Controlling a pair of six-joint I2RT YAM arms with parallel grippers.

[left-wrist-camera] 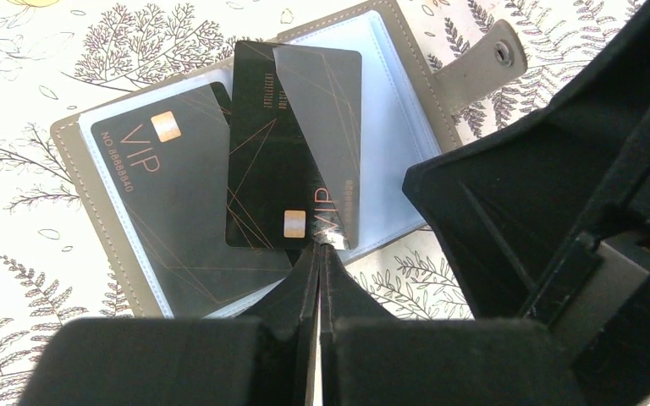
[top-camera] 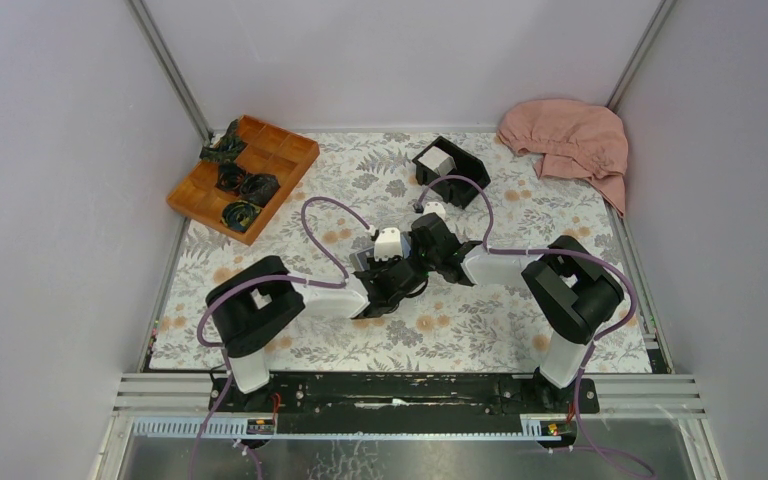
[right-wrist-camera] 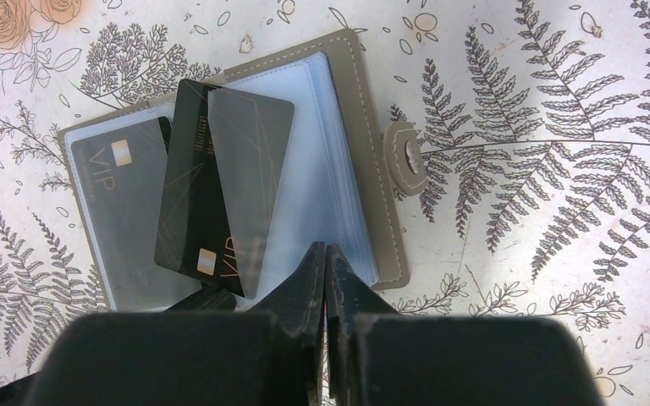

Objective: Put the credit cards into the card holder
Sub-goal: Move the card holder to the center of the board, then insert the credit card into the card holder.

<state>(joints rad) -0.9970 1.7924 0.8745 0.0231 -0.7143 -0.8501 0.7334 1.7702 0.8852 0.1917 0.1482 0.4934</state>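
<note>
The card holder (left-wrist-camera: 389, 144) is laid open on the flowered tablecloth (right-wrist-camera: 559, 169). One black card (left-wrist-camera: 161, 186) is seated in its left sleeve. A second black card (left-wrist-camera: 279, 152) is tucked partway under the right sleeve. The left gripper (left-wrist-camera: 320, 254) is closed at that card's lower corner, and the right gripper (right-wrist-camera: 326, 258) is closed by the holder's near edge.

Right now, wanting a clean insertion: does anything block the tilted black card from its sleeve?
Nothing visible blocks it; the black card is partly under the clear sleeve of the card holder, only skewed.
</note>
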